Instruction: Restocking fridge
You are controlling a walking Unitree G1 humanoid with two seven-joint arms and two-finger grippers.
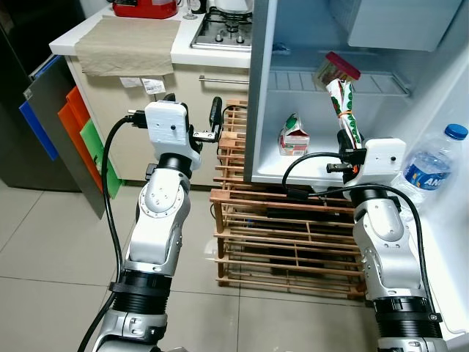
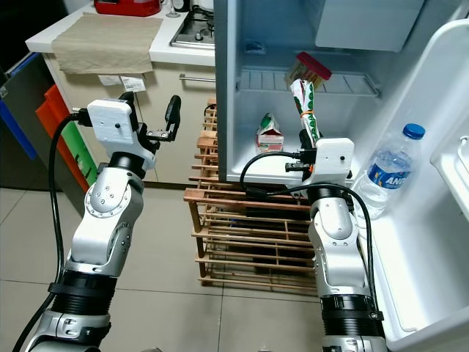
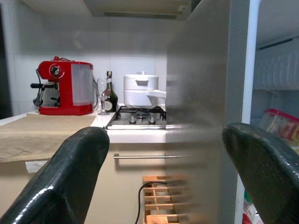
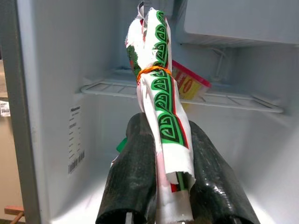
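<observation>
Open fridge at our twelve o'clock holds a carton. Our right gripper clenches a rolled packet at one o'clock; our left gripper, released, hovers at eleven.

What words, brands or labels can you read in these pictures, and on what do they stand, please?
"Hisense" heads the sticker on the fridge's inner wall; the lines below it are too small to read.
"AN", the rest cut off, shows on the bottle label in the door.
Print on the packet in the right gripper, the carton and the counter tags is unreadable.
</observation>
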